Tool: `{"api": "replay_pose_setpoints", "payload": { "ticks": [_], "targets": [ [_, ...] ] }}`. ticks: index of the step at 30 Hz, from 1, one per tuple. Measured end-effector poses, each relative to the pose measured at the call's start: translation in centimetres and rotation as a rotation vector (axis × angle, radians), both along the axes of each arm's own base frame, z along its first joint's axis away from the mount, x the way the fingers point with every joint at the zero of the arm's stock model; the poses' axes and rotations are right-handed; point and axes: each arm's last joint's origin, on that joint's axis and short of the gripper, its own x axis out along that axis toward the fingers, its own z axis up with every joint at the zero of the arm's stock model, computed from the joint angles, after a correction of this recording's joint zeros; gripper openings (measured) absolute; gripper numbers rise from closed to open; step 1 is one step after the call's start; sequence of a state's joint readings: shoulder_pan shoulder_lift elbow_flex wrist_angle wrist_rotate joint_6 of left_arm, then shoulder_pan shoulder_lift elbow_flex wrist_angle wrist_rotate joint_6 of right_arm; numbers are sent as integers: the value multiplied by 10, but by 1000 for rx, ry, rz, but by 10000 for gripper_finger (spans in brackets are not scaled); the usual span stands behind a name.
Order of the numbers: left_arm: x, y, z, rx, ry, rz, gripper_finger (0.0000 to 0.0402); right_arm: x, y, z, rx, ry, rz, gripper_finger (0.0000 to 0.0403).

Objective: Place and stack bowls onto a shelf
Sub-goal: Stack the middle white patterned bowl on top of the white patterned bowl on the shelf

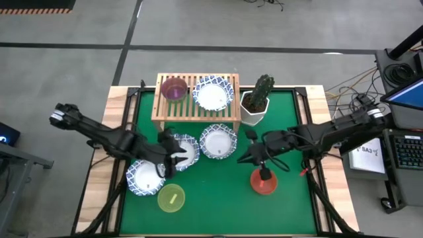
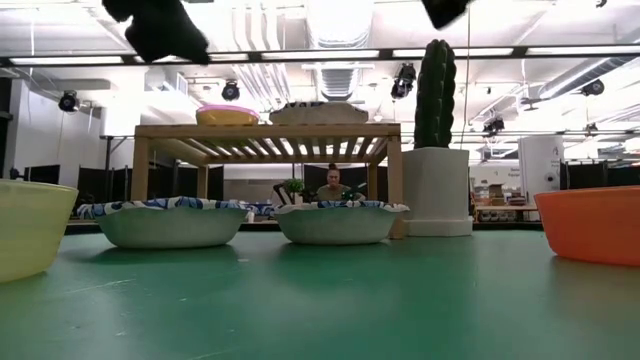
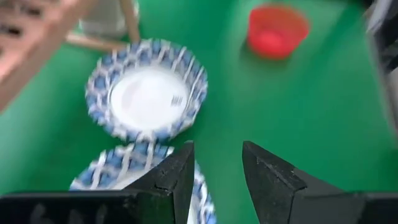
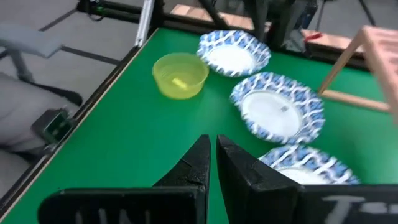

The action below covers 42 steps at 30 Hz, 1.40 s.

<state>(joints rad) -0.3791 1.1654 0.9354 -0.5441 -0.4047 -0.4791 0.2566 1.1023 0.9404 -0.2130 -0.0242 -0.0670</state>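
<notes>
On the green mat (image 1: 218,192) there's a fair bit going on. The wooden shelf (image 1: 196,112) sits at the back, and it already has two bowls on its slatted top: the purple bowl (image 1: 174,89) at one end and a blue-rimmed bowl (image 1: 213,94) beside it. Just next to the shelf stands a white pot with a cactus (image 1: 258,99).

In front of the shelf, three more blue-rimmed bowls lie on the mat. One (image 1: 218,141) sits right before the shelf, a second (image 1: 185,151) is partly under the left arm, and a third (image 1: 143,177) is nearer the front, with the yellow bowl (image 1: 171,198) just beside it. The red bowl (image 1: 263,182) sits off on the right side of the mat, partly hidden under the right arm.

The left gripper (image 3: 216,168) hangs over the second blue-rimmed bowl, fingers spread a little with nothing between them; its wrist view shows the bowl's rim right under one finger. The right gripper (image 4: 213,155) hovers above the mat near the red bowl, fingers pressed nearly together and holding nothing.

From table height you can see a person (image 2: 331,186) far back in the room, under the shelf.
</notes>
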Motion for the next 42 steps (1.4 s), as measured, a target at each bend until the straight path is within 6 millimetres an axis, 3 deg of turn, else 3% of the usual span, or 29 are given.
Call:
{"api": "replay_pose_setpoints", "payload": {
  "ticks": [8, 18, 32, 42],
  "targets": [
    [21, -13, -18, -38, 219, -57, 156, -36, 3, -34, 62, -54, 33, 18],
    [45, -23, -55, 3, 369, -52, 212, -63, -7, -47, 29, -138, 5, 18],
    [63, -29, -113, 39, 563, 25, 196, -68, -8, -45, 19, -163, 13, 18],
    [64, -30, -120, 42, 591, 39, 145, -68, -8, -46, 40, -151, 4, 18]
  ]
}}
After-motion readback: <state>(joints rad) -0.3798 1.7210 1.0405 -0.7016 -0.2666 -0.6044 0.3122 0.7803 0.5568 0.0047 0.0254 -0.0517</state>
